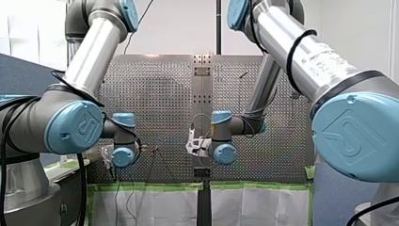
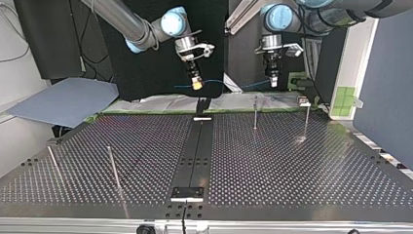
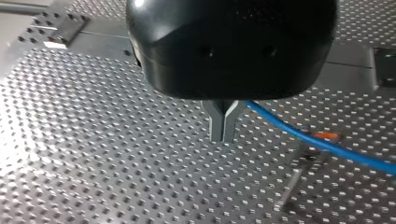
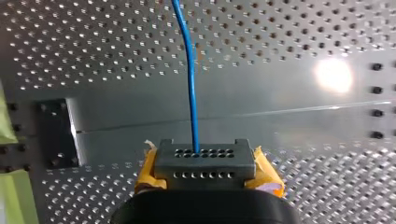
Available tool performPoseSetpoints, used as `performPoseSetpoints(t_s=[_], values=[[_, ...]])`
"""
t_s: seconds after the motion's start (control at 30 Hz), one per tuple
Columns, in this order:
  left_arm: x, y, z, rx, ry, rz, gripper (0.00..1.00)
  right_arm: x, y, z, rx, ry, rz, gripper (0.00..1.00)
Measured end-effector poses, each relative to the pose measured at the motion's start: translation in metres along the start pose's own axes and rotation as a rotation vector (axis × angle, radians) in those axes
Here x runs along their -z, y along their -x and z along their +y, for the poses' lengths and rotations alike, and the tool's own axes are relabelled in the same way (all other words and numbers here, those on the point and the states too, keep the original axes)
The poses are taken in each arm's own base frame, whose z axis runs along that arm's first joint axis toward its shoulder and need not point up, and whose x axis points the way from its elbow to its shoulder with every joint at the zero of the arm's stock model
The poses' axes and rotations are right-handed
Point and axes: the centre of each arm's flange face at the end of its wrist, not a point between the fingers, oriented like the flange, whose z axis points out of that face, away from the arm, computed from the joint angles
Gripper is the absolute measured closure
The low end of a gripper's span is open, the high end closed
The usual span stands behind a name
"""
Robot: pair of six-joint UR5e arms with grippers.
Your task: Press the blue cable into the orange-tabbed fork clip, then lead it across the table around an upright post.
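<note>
blue cable [image 4: 190, 84] is up in the air, strung between my two grippers, not in any clip yet. right gripper [image 4: 205, 153]: yellow pads apart, gripping a grey perforated block the cable comes out of, cable leaves straight ahead from between the fingers. left gripper [image 3: 224, 127]: metal fingers closed to a narrow point. the cable comes out right at their side, so i read that as holding it too, though the pinch itself is hidden.

long axis: in the top view the cable runs roughly level above the table's far edge, from my right gripper at that view's left to my left gripper at its right. part of the span is hard to follow against the background.

key relation: in the left wrist view the cable leaves my left fingers and crosses over the orange-tabbed fork clip [image 3: 323, 136], which sits just beside those fingers on the table [image 2: 272, 161]. so the clip lies under the stretch next to my left gripper. left arm is clearly the nearer one, right is well apart from the clip. can't tell the height gap between cable and fork.

judgement: step one not done. next move looks like lowering the left end with the cable lined up over the fork slot, right end holding it taut. risk: it lands beside the tab instead of in the slot. upright posts [image 2: 255, 111] stand near for the routing afterwards.
</note>
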Motion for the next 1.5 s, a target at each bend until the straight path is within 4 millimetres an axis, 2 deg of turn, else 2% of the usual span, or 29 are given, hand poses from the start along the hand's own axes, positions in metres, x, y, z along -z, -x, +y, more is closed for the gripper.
performPoseSetpoints(t_s=[0.3, 0.63, 1.0, 1.5], values=[[0.007, -0.030, 0.008, -0.022, -0.005, 0.084, 1.00, -0.007, 0.040, 0.002, 0.002, -0.015, -0.046, 1.00], [0.007, -0.036, 0.008, -0.034, -0.010, 0.108, 1.00, -0.009, 0.083, 0.011, -0.002, -0.007, -0.096, 1.00], [-0.002, -0.039, 0.001, -0.012, -0.063, 0.121, 1.00, -0.024, 0.082, 0.021, -0.016, 0.003, -0.087, 1.00], [-0.011, -0.076, 0.008, 0.001, -0.034, 0.167, 1.00, -0.032, 0.079, 0.045, -0.035, 0.023, -0.080, 1.00]])
